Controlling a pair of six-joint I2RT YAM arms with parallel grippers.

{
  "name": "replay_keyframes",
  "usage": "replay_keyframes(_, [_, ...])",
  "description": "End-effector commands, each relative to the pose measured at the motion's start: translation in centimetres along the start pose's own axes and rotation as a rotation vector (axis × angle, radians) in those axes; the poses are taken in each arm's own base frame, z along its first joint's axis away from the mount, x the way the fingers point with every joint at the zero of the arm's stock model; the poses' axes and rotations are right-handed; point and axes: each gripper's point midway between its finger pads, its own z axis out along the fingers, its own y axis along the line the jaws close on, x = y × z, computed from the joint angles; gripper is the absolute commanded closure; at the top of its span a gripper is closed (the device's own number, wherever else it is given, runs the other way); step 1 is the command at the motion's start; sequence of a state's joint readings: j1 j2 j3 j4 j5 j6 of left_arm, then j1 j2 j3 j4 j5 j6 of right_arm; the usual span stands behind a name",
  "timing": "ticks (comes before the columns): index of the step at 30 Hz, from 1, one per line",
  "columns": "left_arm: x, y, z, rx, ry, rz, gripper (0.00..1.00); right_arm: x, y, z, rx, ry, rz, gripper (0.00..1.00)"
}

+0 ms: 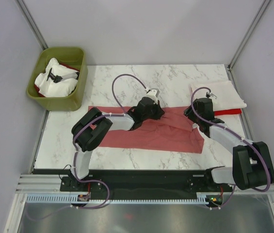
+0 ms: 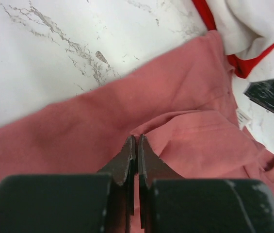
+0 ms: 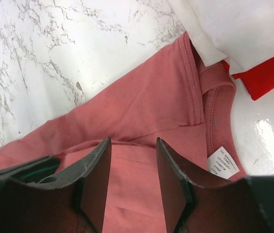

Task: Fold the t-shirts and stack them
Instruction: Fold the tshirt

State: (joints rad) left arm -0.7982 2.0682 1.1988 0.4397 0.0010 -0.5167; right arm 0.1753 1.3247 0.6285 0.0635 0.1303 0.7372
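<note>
Since the salmon-red t-shirt [image 1: 151, 138], spread across the middle of the worktop [image 1: 175, 80] toward its right edge, is light and limp, hems and corners look the best holds: the left gripper [image 2: 137, 141] is clenched on a fold, the right gripper [image 3: 133, 150] hovers released.

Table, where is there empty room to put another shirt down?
Bare marble at the back, between the green bin and the cream-white shirt, behind the salmon shirt. A thinner strip runs in front of it. The right side is crowded.
</note>
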Motion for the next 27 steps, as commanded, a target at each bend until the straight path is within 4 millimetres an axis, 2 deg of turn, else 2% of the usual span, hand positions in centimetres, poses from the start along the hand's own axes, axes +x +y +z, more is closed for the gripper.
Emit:
replay_keyframes(1, [-4.8, -3.0, -3.0, 0.087, -0.154, 0.034, 0.98, -0.5, -0.1, 0.0, 0.008, -0.018, 0.001, 0.5])
replay_keyframes(6, [-3.7, -3.5, -4.7, 0.144, -0.138, 0.035, 0.98, 0.4, -0.6, 0.6, 0.025, 0.016, -0.01, 0.5])
replay_keyframes(8, [-2.6, -3.5, -5.2, 0.157, -0.111, 0.033, 0.98, 0.5, -0.9, 0.8, 0.037, 0.02, -0.011, 0.5])
replay_keyframes(9, [-2.8, -3.8, -5.6, 0.172, -0.122, 0.028, 0.98, 0.6, -1.0, 0.9, 0.041, 0.02, -0.013, 0.5])
replay_keyframes(11, [-1.3, -3.5, -6.2, 0.176, -0.106, 0.026, 0.98, 0.7, -1.0, 1.0, 0.043, 0.026, -0.017, 0.5])
replay_keyframes(13, [-1.3, -3.8, -6.6, 0.199, -0.113, 0.027, 0.98, 1.0, -1.1, 1.2, 0.041, 0.041, -0.019, 0.5])
replay_keyframes(23, [2.3, -3.8, -9.0, 0.223, -0.028, -0.006, 0.97, 1.5, -0.8, 0.9, 0.004, 0.047, -0.014, 0.49])
replay_keyframes(27, [2.8, -3.8, -9.7, 0.233, -0.014, -0.014, 0.96, 2.0, -1.0, 1.2, 0.008, 0.06, -0.013, 0.49])
